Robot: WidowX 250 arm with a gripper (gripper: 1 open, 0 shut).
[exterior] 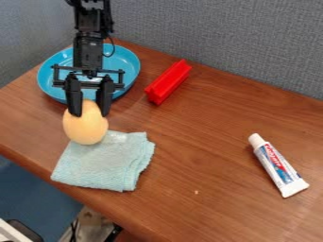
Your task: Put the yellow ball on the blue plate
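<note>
The yellow ball (85,127) is a matte yellow-orange egg shape resting at the far corner of a pale teal cloth (105,160). My gripper (87,107) comes down from above with its black fingers on either side of the ball's top, shut on it. The blue plate (60,68) is a glossy round dish at the back left, just behind the ball; the arm crosses in front of its middle.
A red rectangular block (167,81) lies to the right of the plate. A white toothpaste tube (277,164) lies at the right side of the brown wooden table (202,132). The table's front edge runs close below the cloth.
</note>
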